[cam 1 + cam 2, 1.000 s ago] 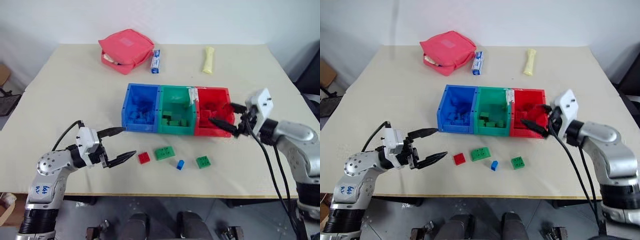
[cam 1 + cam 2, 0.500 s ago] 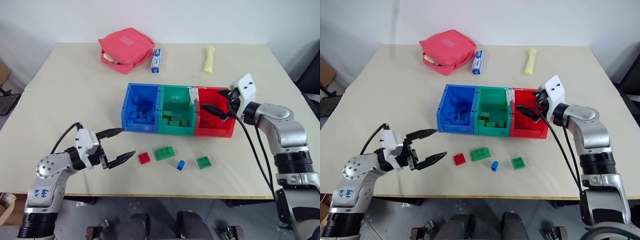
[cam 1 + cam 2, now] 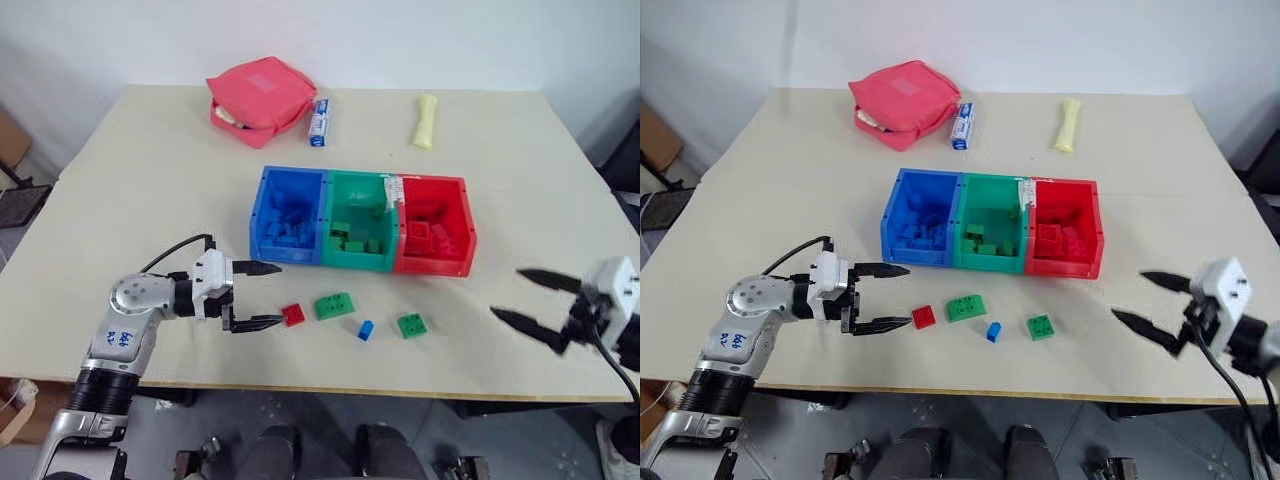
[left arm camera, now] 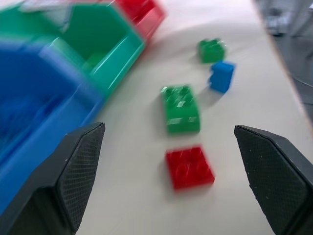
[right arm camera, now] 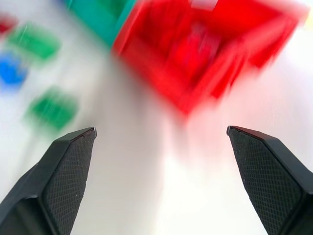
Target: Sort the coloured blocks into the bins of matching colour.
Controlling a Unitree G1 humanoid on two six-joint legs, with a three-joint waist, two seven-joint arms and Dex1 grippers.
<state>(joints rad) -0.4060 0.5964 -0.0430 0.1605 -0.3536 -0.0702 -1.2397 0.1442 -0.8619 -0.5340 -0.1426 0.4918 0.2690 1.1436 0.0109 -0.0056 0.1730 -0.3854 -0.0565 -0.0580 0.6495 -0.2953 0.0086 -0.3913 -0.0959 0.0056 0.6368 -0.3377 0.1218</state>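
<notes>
The coloured blocks still loose are four, sitting on the counter (image 3: 150, 180) in a short row just in front of the bins (image 3: 362, 233), roughly at the bins' 6 o'clock: a red block (image 3: 293, 314), a bigger green block (image 3: 333, 305), a little blue block (image 3: 365, 330) and a second green block (image 3: 409, 324). The rest already sit in the blue, green and red compartments, matched by colour as far as I can tell.

My read on the step: a pick-up of the red block by the left gripper (image 3: 259, 296). It's at that block's 9 o'clock, fingers spread wide with nothing between them, and the lower fingertip is just beside the block. The next move probably calls for a bit more reach so the block sits between the fingers, then a close. After that the red compartment is the far one, at about 2 o'clock from the block, so it's a long carry over the other loose ones.

The right gripper (image 3: 536, 302) is well off at the bins' 4 o'clock, wide open too and empty.

The left wrist view is the handy one: it shows the red block (image 4: 189, 167) lined up between the fingers, with the bigger green block (image 4: 180, 107) right behind it, close enough to get bumped. The head views give the whole layout, including the pink pouch (image 3: 261, 100), the blue-white tube (image 3: 319, 121) and a pale yellow thing (image 3: 426, 121) along the far edge.
</notes>
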